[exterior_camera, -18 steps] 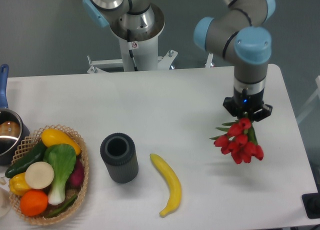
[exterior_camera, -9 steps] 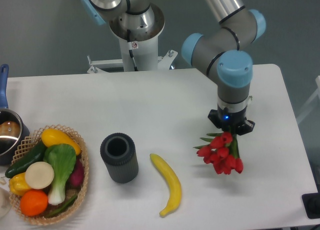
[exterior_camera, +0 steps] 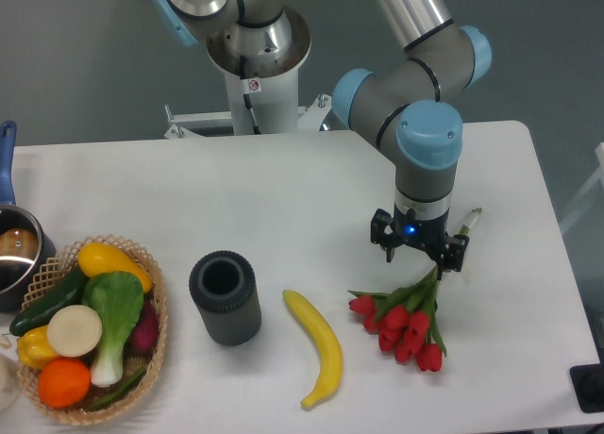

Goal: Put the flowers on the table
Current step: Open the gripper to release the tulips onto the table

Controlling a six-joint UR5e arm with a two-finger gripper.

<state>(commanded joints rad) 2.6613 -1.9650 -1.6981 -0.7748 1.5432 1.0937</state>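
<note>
The flowers point(exterior_camera: 404, 323) are a bunch of red tulips with green stems. They lie low at the right of the white table point(exterior_camera: 311, 189), buds toward the front, and the cut stem end pokes out behind the gripper. My gripper point(exterior_camera: 421, 257) points straight down over the stems and looks open. Its fingertips are mostly hidden under the wrist. The buds look as if they touch the tabletop.
A yellow banana point(exterior_camera: 317, 346) lies just left of the flowers. A dark cylindrical cup point(exterior_camera: 225, 297) stands further left. A wicker basket point(exterior_camera: 157, 344) of vegetables sits at the front left, with a pot point(exterior_camera: 13, 250) behind it. The robot base point(exterior_camera: 255, 52) is at the back.
My gripper has moved left and down with the flowers. The wrist has turned, and the bunch has tipped flatter so the stem end shows behind the gripper.
</note>
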